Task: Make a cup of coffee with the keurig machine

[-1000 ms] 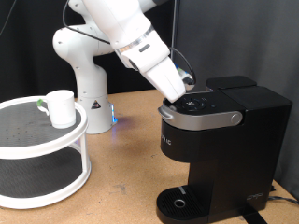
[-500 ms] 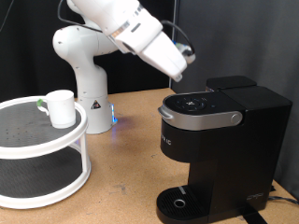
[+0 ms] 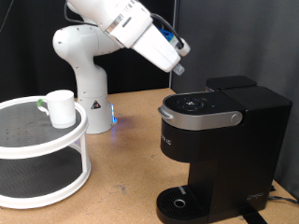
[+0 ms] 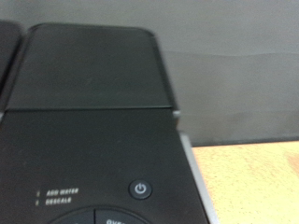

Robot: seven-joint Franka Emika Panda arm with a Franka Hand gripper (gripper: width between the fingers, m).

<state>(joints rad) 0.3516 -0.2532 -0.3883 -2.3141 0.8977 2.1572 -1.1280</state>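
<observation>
Your gripper (image 3: 177,66) is hanging in the air above the Keurig (image 3: 220,140), over its lid, toward the exterior view's upper left of the brew head. Whether its fingers are spread or pressed together, you cannot tell; nothing is showing between them. Straight below it, the wrist view is looking down on the machine's closed black top, where a round power button (image 4: 139,189) is showing, with small white lettering, reading roughly "ADD WATER" and "DESCALE", beside it. The drip base (image 3: 183,203) is standing bare. Well off to the Keurig's left in the exterior view, your cup (image 3: 61,107) is sitting upright on a white two-tier stand (image 3: 45,159), apart from the gripper.
</observation>
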